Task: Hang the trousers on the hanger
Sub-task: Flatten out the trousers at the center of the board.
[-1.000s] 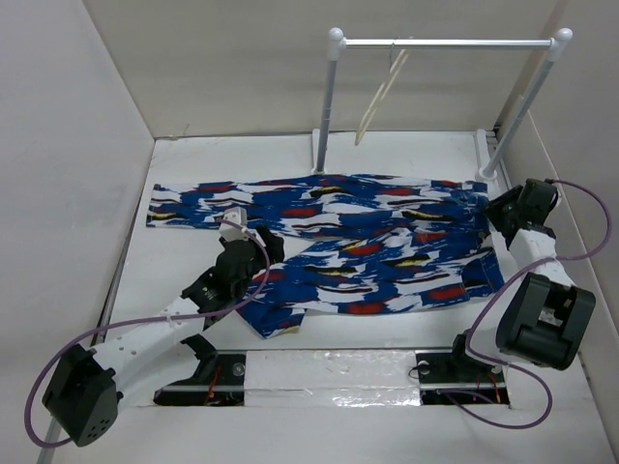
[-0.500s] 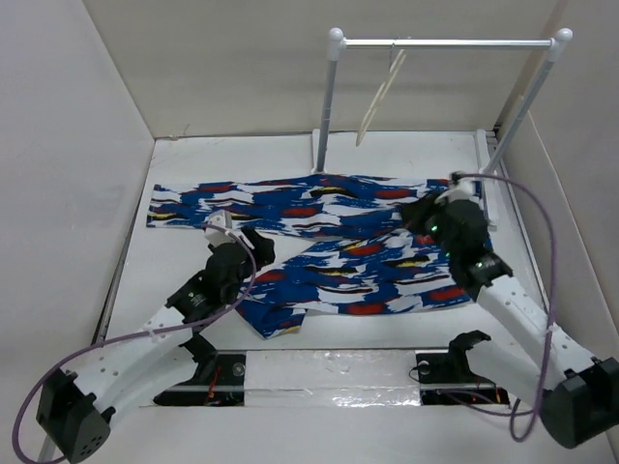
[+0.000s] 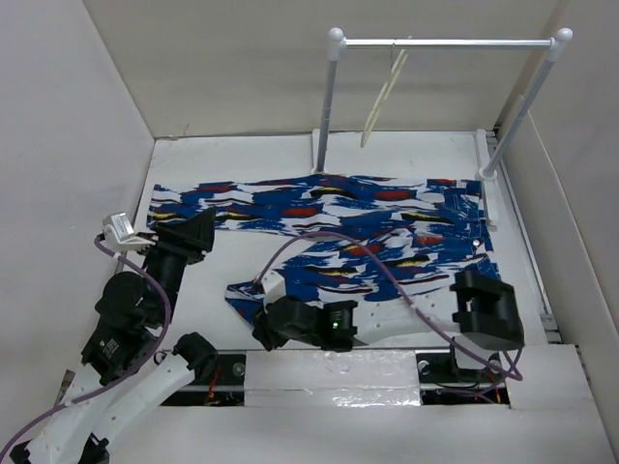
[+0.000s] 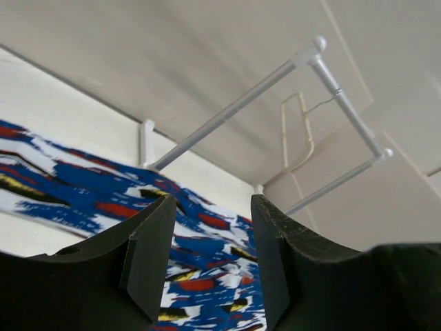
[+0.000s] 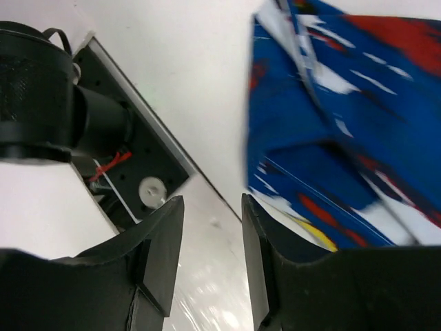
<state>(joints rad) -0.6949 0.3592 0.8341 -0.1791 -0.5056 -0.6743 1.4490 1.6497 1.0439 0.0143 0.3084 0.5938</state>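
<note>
Black left gripper (image 4: 210, 207): jaws spread, empty, near trousers' (image 3: 387, 227) left end | right gripper (image 5: 210, 214): jaws spread, empty, beside near leg's corner | trousers flat, unheld | hanger (image 3: 379, 111) bare on rack (image 3: 445, 43) | nothing hung yet

white table (image 3: 242, 160); trousers (image 3: 368, 208) spread flat across it; rack (image 3: 326, 106) standing at back
</note>
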